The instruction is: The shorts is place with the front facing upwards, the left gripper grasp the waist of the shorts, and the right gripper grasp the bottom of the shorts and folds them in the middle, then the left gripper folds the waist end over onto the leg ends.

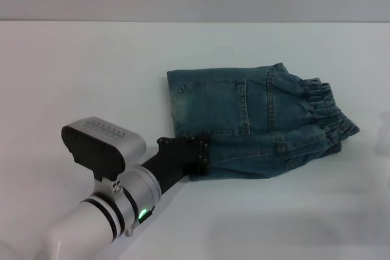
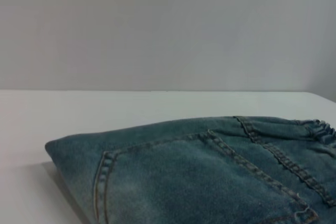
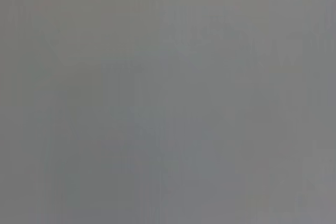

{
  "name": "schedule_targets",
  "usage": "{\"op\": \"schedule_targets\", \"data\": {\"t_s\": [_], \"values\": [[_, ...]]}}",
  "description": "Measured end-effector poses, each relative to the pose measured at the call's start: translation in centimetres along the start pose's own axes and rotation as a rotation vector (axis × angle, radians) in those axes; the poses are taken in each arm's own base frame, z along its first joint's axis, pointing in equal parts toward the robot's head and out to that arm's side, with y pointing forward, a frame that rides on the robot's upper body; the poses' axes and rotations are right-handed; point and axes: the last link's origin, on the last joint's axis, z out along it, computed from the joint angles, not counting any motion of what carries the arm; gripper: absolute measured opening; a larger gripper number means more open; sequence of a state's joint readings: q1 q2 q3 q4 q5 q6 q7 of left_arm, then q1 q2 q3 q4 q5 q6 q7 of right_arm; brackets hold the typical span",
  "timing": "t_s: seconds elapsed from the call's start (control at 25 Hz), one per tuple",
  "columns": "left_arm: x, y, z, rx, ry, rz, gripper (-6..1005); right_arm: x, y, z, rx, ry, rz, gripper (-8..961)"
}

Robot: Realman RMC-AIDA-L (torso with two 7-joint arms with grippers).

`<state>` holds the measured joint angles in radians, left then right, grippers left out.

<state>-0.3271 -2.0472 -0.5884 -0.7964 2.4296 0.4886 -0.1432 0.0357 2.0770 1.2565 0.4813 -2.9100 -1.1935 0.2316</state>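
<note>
Denim shorts lie on the white table, right of centre in the head view. They're already folded into a compact stack: back pocket facing up, elastic waistband bunched at the right end, straight folded edge on the left.

Left gripper sits at the near-left corner of the stack, down at table level, touching the fabric edge. The black gripper body covers the fingertips and the denim hides the rest, so whether it's pinching the cloth or just resting against it can't be told. The left arm comes in from the lower left, with a green LED lit on the wrist ring.

Left wrist view looks low across the tabletop: shorts fill the lower part, pocket seam and double stitching visible, folded corner at the far left, grey wall behind. Own fingers not in that view.

Right gripper isn't visible in the head view. Right wrist view is a uniform grey field, nothing identifiable in it.

Table around the shorts shows only faint shadows near the front edge.
</note>
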Motion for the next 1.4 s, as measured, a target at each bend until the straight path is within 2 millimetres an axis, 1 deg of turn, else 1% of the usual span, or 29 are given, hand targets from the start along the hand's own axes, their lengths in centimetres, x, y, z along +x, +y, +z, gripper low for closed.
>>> {"op": "schedule_targets", "data": {"t_s": [0.28,0.68,0.92,1.04,1.16,1.28,1.4], "values": [[0.4,-0.7,0.7,0.000,-0.006,0.005,35,0.0,-0.1,-0.3,0.005,0.001,0.002,32],[1.5,-1.0,1.7,-0.011,0.008,0.043,54,0.1,0.0,-0.5,0.004,0.005,0.011,36],[1.9,-0.8,1.4,-0.021,0.063,0.035,65,0.1,0.1,-0.6,0.002,0.007,0.010,39],[2.7,-1.0,0.3,-0.019,0.147,0.023,70,0.2,0.3,-0.6,-0.008,0.009,0.007,40],[3.5,-1.8,-1.5,0.016,0.254,0.032,76,0.1,0.3,-0.7,-0.013,0.002,-0.003,41],[4.3,-3.8,-3.4,0.119,0.365,0.101,81,-0.2,0.0,-1.0,0.001,-0.029,-0.044,43],[4.6,-6.5,-5.3,0.291,0.434,0.193,87,-0.9,-0.9,-1.2,0.049,-0.075,-0.087,44]]}}
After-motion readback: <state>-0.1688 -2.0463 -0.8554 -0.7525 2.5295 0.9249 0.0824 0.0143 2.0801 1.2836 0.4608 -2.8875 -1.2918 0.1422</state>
